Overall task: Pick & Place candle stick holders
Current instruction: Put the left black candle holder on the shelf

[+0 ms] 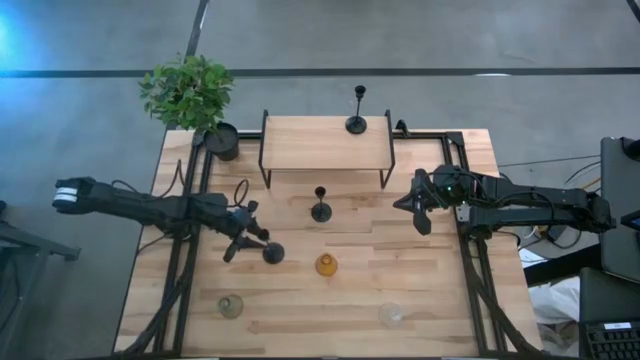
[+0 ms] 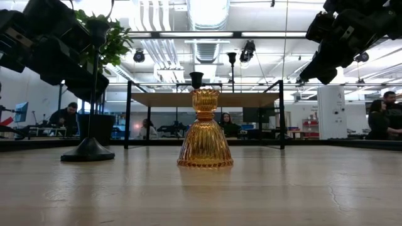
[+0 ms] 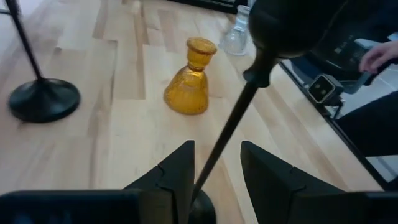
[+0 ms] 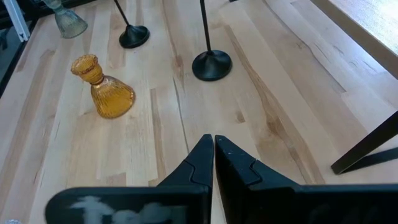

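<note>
Black metal candlestick (image 1: 270,250) with its stem between the left gripper's open fingers, near the table's (image 1: 440,290) front-left; a second (image 1: 320,207) waits mid-table; a third (image 1: 356,120) already stands on the rear wooden shelf (image 1: 300,145). Right gripper (image 1: 420,205) clenched, idle.

The left pincer (image 3: 216,180) is open around a candlestick's stem (image 3: 227,134) to the left of the amber vase (image 3: 188,86) and another candlestick (image 3: 43,98).

My light wood surface (image 1: 420,280) carries a raised shelf (image 1: 300,145), two black candlesticks (image 1: 320,211), amber (image 1: 326,265), greenish (image 1: 231,306) and clear (image 1: 391,316) vases, and a potted plant (image 1: 221,140); another candlestick (image 1: 356,124) stands on the shelf.
</note>
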Tool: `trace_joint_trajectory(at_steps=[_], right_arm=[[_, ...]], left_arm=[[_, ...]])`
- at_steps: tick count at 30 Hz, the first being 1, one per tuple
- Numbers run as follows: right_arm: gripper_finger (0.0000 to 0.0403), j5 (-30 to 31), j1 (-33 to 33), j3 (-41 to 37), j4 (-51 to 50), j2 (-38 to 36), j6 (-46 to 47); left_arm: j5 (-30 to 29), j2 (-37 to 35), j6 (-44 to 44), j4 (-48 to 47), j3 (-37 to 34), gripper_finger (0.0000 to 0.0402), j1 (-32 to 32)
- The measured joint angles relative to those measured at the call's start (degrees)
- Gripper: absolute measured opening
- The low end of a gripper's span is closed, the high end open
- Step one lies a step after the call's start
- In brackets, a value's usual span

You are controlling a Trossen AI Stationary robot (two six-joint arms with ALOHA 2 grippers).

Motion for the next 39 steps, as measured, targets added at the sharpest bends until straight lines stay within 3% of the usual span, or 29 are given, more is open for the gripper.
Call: trace_joint_trajectory(at_steps=[9, 18, 28, 39], right_arm=[[0.0013, 0.0, 0.0, 0.0, 0.0, 0.0, 0.0], [0.0013, 0.0, 0.0, 0.0, 0.0, 0.0, 0.0], [0.0013, 0.0, 0.0, 0.0, 0.0, 0.0, 0.0], [0.0013, 0.0, 0.0, 0.0, 0.0, 0.0, 0.0]], left_arm=[[1.3, 2.5, -0.2, 4.6, 0.0, 0.0127, 0.0], [-0.9, 3.0, 0.0, 4.8, 0.1, 0.0017, 0.0], [-5.1, 3.1, -7.8, 7.8, 1.5, 0.0016, 0.0], [-10.5, 3.9, -8.9, 4.8, 11.2, 0.0016, 0.0]])
